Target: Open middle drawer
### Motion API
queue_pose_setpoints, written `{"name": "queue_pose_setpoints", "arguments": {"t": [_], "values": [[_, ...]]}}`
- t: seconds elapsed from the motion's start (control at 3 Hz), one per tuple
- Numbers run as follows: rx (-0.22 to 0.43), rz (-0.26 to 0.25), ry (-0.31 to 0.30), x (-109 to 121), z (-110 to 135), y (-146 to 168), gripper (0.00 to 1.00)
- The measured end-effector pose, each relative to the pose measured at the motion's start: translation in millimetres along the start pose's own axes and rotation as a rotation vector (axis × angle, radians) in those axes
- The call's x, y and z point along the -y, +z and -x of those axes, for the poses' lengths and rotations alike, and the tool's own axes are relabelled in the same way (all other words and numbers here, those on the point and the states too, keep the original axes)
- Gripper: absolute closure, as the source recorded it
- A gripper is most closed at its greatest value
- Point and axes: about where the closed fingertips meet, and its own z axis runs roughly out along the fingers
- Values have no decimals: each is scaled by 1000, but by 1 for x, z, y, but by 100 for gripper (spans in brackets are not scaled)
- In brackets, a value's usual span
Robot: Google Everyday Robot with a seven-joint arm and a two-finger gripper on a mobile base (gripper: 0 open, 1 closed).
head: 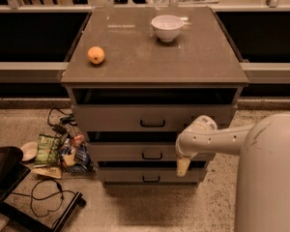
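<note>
The grey cabinet (154, 57) has three drawers stacked in its front. The middle drawer (121, 152) is the second one down, with a small black loop handle (152, 154). None of its inside shows. My gripper (182, 167) hangs from the white arm (212, 139), which reaches in from the right. It points down in front of the right part of the middle and bottom drawer fronts, to the right of the middle handle and a little below it. It holds nothing that I can see.
The top drawer (111, 117) and bottom drawer (121, 175) have the same black handles. An orange (96, 55) and a white bowl (166, 27) sit on the cabinet top. Snack bags (58, 151), cables (48, 197) and a dark stand (5, 173) lie on the floor to the left.
</note>
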Motion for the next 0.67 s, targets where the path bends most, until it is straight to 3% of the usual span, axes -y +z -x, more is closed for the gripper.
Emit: {"name": "queue_pose_setpoints", "arguments": {"t": [0.33, 0.67], "values": [[-21, 21, 26, 6, -2, 15, 19], [-62, 99, 57, -17, -2, 35, 50]]}}
